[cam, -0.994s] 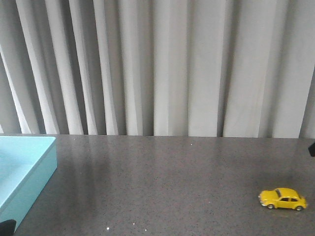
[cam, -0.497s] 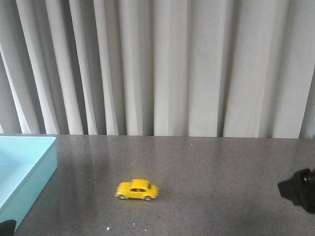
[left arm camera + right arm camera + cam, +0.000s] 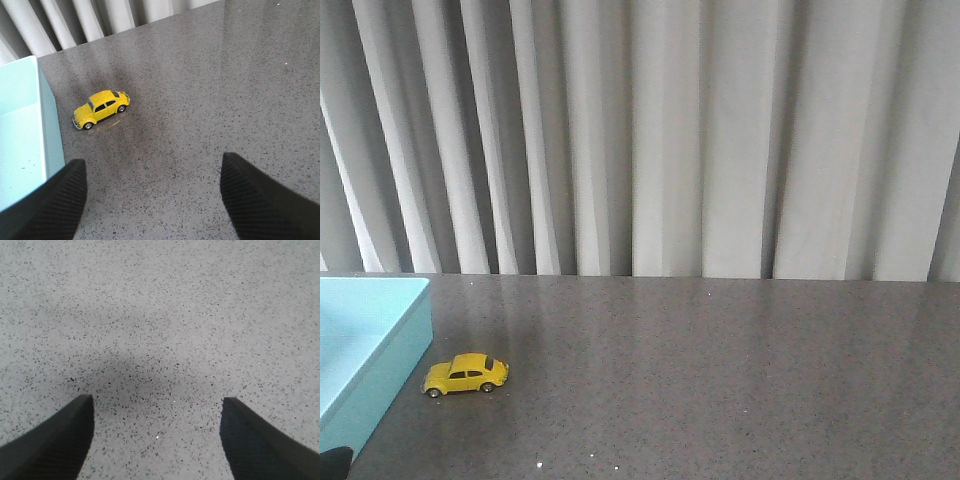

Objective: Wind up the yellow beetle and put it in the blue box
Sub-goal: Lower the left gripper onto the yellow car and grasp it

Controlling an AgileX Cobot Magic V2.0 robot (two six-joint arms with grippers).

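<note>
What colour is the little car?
Bright yellow beetle with dark windows; clearest in the left wrist view.

soft even light, faint diffuse shadows

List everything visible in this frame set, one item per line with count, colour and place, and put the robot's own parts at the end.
yellow beetle: one, bright yellow with dark windows, on the table at the front view's left, just beside the box's wall, not inside it.
blue box: one, light turquoise, at the table's left edge, partly cut off by the frame.
table: one, dark grey speckled surface, fills the lower part of every view.
curtain: one, pale grey-white pleats, hanging behind the table's far edge.
left gripper: one, black fingers spread wide, above bare table near the beetle and box, holding nothing.
right gripper: one, black fingers spread wide, above bare table, holding nothing.
</note>
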